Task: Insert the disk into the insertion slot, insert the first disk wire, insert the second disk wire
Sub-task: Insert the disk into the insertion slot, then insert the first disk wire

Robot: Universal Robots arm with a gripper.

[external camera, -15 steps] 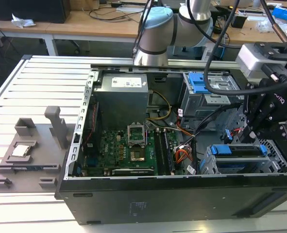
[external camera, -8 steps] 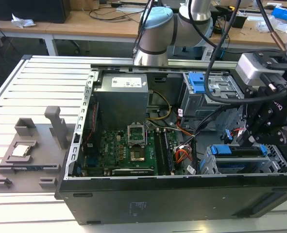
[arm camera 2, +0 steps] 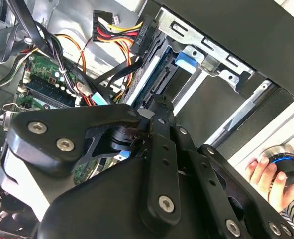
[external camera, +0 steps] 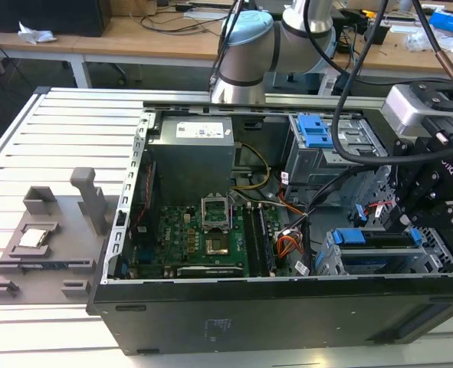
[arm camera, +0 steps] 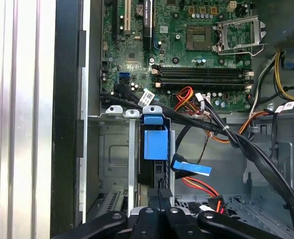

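Bearing down on the outer end of the disk (arm camera: 155, 144), with the end effector (arm camera: 160, 193) looking drawn narrow, seemingly clamped around nothing and used for pushing. Sitting in the insertion slot (arm camera: 114, 154), blue carrier outward, seemingly most of the way home and lined up with the bay walls. Lying loose just beside the bay, apparently not plugged in: a blue-tabbed flat cable (arm camera: 191, 169) and a red-and-orange power bundle (arm camera: 186, 94) (kept within reach for wiring, probably). Showing a white label on the power supply (external camera: 192, 153), print too small for reading. Resting open-sided on the slatted worktop (external camera: 27, 138).
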